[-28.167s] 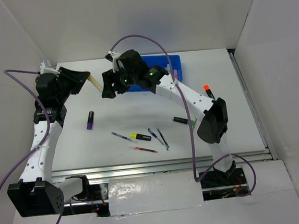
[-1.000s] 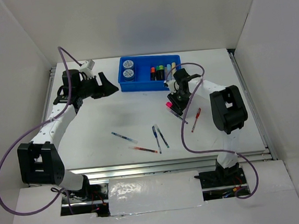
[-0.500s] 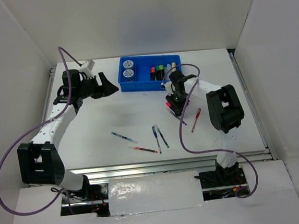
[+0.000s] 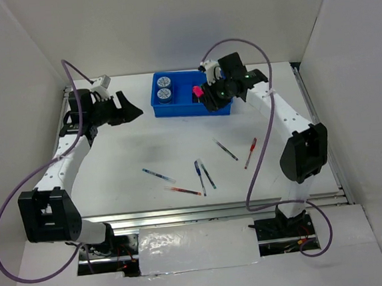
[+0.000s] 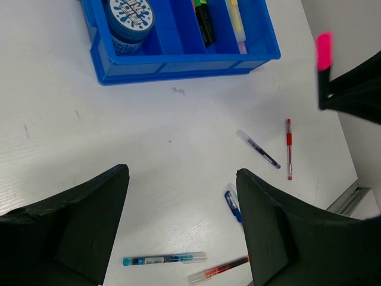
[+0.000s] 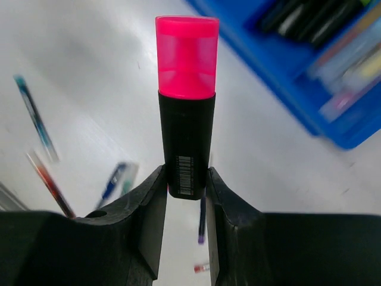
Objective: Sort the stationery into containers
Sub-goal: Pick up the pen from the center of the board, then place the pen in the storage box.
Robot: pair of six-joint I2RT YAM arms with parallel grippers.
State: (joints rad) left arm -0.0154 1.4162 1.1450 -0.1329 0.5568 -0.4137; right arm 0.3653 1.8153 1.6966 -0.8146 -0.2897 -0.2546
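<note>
R jaws clamp pink highlighter (image 6: 186, 89); arm (image 4: 278, 108) stretched over blue tray (image 4: 175, 111).

You'll find no words you can read. The pink highlighter (image 6: 187, 131) carries a white barcode label (image 6: 186, 176) on its black barrel, its digits too small. The round disc (image 5: 131, 12) bears blurred blue lettering.

Left desk (image 4: 118, 149) open, right crowded
Right claw (image 4: 205, 95) hangs over the blue tray (image 4: 181, 110); loose pens (image 4: 199, 177) litter the middle.
</note>
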